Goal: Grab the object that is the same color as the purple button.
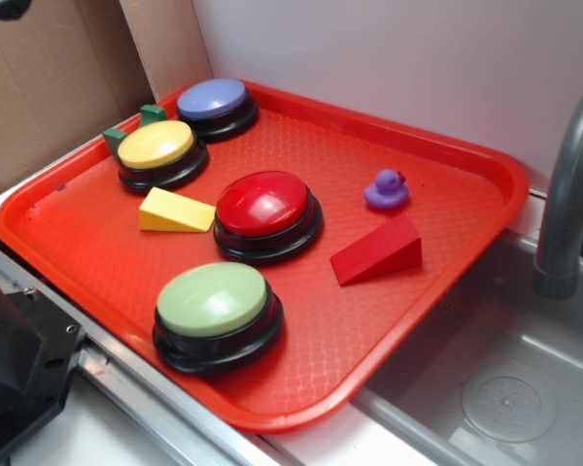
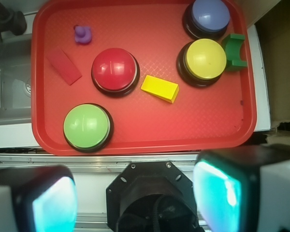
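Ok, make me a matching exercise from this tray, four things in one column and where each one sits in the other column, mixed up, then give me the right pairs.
Things:
1. purple duck
2. yellow wedge
3. green arch block
4. red wedge

Places:
A. tucked behind the yellow button, at the tray edge
B. between the yellow button and the red button
C. alone on open tray, with the red wedge between it and the tray's sink-side edge
D. between the duck and the tray's sink-side edge

Pairs: 1-C, 2-B, 3-A, 4-D
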Controlling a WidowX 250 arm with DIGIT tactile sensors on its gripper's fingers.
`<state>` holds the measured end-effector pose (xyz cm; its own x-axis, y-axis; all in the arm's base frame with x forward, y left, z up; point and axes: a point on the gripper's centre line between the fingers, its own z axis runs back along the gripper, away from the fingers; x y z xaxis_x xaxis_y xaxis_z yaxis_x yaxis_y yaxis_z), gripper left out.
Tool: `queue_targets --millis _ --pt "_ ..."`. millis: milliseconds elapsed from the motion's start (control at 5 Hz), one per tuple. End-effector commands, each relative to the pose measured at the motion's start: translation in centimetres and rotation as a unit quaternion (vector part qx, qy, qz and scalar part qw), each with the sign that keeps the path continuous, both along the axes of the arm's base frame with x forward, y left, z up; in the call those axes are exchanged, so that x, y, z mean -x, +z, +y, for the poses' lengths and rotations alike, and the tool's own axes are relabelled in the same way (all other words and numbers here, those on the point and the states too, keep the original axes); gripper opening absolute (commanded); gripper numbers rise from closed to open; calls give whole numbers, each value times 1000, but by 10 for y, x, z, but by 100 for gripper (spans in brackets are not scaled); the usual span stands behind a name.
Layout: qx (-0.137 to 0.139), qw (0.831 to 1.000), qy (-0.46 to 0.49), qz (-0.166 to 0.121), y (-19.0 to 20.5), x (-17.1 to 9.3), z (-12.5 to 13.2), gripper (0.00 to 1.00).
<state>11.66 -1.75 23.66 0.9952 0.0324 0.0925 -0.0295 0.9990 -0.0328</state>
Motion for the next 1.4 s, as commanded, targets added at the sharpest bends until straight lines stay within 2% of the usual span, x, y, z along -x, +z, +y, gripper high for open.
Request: queue_targets --millis 0,200,400,600,800,1200 --pt "0 1000 0 0 0 0 0 100" --pt "23 999 -31 -27 -9 -17 -3 100" --pt "23 997 -34 -58 -22 -51 -13 100" --pt "48 996 -22 -73 -41 -81 -22 100" --pt "44 994 -6 -99 -59 -112 -32 100" --pt "59 992 1 -108 -116 -165 -55 100"
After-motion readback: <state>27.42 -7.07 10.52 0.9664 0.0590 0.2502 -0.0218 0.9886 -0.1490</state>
